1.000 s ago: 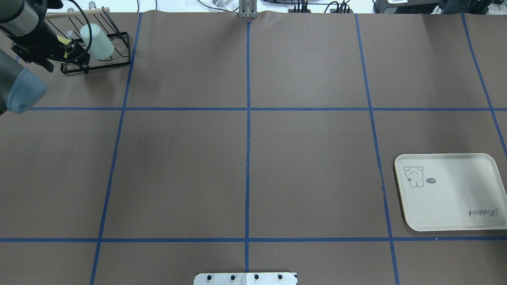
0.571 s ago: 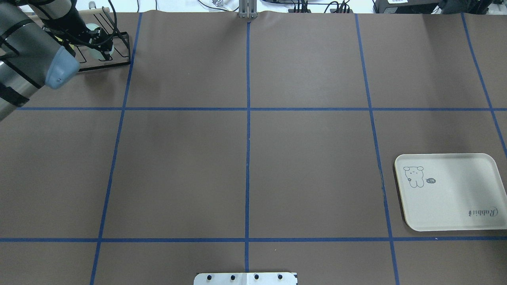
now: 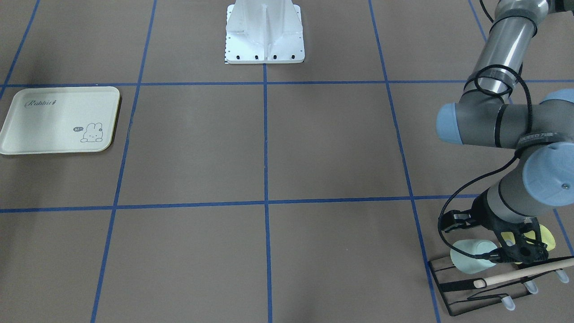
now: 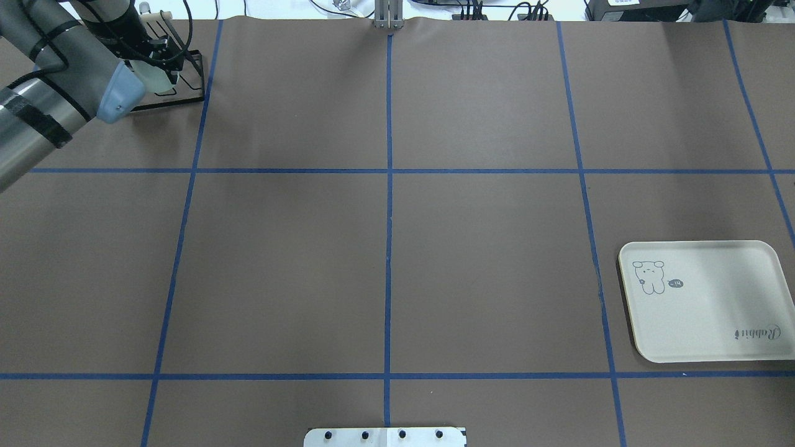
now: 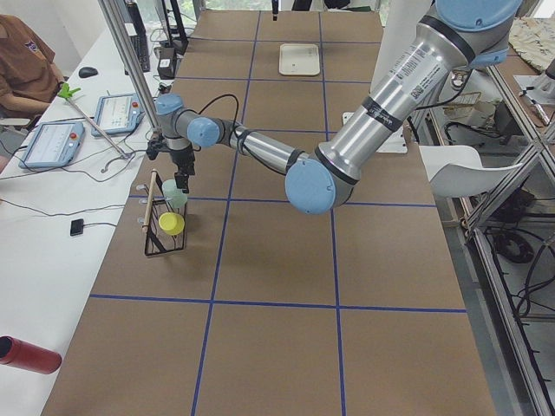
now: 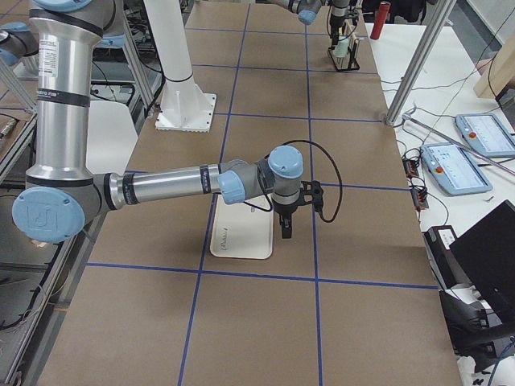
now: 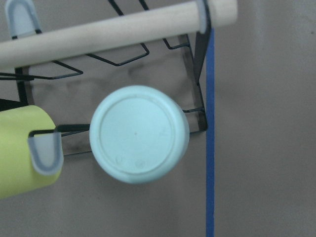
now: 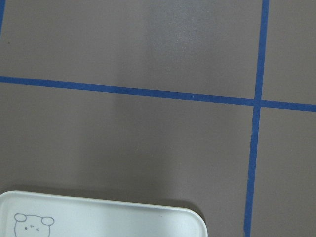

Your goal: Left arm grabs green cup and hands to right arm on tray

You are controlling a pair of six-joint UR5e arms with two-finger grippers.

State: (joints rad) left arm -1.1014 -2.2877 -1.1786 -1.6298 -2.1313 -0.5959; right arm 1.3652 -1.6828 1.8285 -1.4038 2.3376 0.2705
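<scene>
Since a second ago, your left arm (image 4: 56,74) has swung from beside the wire rack (image 4: 186,93) to right over it, and its wrist now covers most of the green cup (image 4: 155,74) in the overhead view. Nothing else on the desk (image 4: 385,261) has shifted. You find the cup on the rack at the far left corner, lying tilted on a prong, with its flat base turned toward the left wrist camera and its mouth pointing away. A yellow cup (image 3: 545,235) sits on the neighbouring prong just beside it, and a wooden rod (image 3: 524,272) runs along the rack's far side. From the front, the left jaws hang close at the green cup's base end, spread and not yet pinching it, and the wrist camera shows no fingers. The tray (image 4: 714,310) lies flat on the right side, well apart from the rack. Your right arm (image 6: 161,186) hovers high over the desk with its jaws just beside the tray's edge. Only the side camera catches them, so you cannot tell how they stand.
</scene>
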